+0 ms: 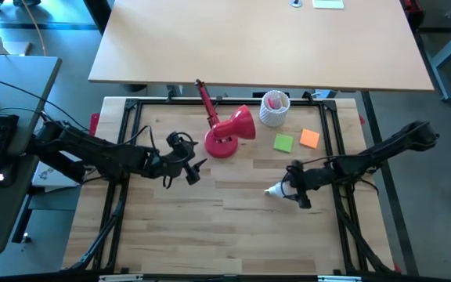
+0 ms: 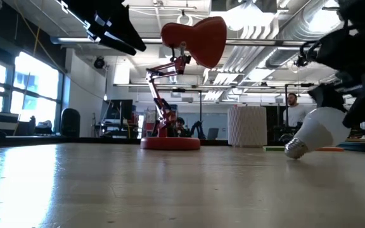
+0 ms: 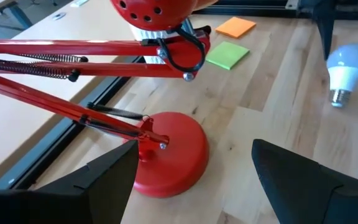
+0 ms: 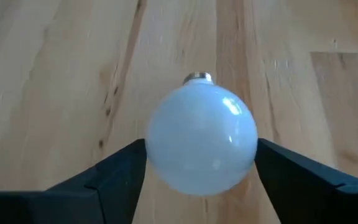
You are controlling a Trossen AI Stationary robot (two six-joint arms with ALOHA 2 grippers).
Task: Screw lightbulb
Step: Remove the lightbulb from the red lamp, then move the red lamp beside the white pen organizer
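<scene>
The lightbulb is held tilted over the wooden table right of centre, its silvery screw base down on the wood and pointing toward the table's left edge. My right gripper holds it, one finger on each side of the white globe. A red desk lamp stands on its round base at the far middle, shade raised. My left gripper is open and hangs in the air just left of and near the lamp base, slanting down toward it, touching nothing. My right gripper holds the bulb slanting down from the table's right side, its fingers flanking the globe's widest part. The fingers touch the globe. Only the bulb's screw base rests on the table.
A white perforated cup with pens stands just right of the lamp. A green note and an orange note lie near it. A black frame edges the table. A person stands in the room beyond.
</scene>
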